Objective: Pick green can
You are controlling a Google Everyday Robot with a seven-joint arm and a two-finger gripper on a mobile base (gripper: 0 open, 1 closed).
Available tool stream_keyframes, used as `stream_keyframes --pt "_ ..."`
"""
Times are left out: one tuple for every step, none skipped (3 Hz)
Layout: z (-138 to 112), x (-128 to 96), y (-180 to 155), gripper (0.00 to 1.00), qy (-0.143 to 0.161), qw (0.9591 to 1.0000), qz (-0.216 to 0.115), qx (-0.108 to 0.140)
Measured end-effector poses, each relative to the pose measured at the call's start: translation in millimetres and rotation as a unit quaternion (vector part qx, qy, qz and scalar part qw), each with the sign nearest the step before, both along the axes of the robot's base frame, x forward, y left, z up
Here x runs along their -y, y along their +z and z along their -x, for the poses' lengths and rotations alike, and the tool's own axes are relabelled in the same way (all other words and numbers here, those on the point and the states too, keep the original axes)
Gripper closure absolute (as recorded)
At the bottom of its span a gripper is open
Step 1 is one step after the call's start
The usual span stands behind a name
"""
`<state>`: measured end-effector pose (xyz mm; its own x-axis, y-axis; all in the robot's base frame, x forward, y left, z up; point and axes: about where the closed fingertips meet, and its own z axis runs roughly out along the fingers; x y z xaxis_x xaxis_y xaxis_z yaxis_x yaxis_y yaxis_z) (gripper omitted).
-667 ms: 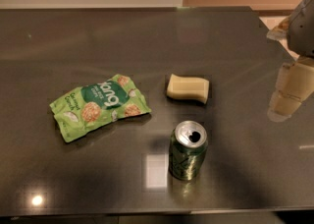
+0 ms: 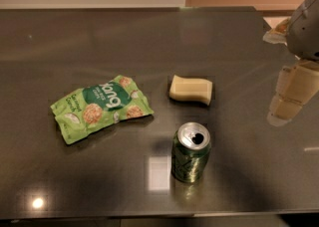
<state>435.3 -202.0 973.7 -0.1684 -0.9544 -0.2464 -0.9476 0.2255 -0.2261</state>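
Observation:
The green can [image 2: 191, 153] stands upright on the dark table [image 2: 99, 42] near its front edge, silver top with an open pull-tab hole facing up. My gripper [image 2: 289, 99] hangs at the right edge of the view, above the table, well to the right of the can and a little farther back. It touches nothing.
A flat light-green snack bag [image 2: 99, 107] lies left of the can. A pale yellow sponge [image 2: 191, 89] lies just behind the can. The table's right edge is near the gripper.
The gripper has shifted very slightly. The can, bag and sponge have not moved.

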Motion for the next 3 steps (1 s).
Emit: stream_keyframes --pt "11 -22 -14 0.0 0.046 0.9981 -0.035 -0.019" --pt "30 -48 -27 0.0 0.097 0.9919 -0.071 -0.04" --pt "50 -70 -39 0.0 0.143 0.9826 -0.101 -0.061"
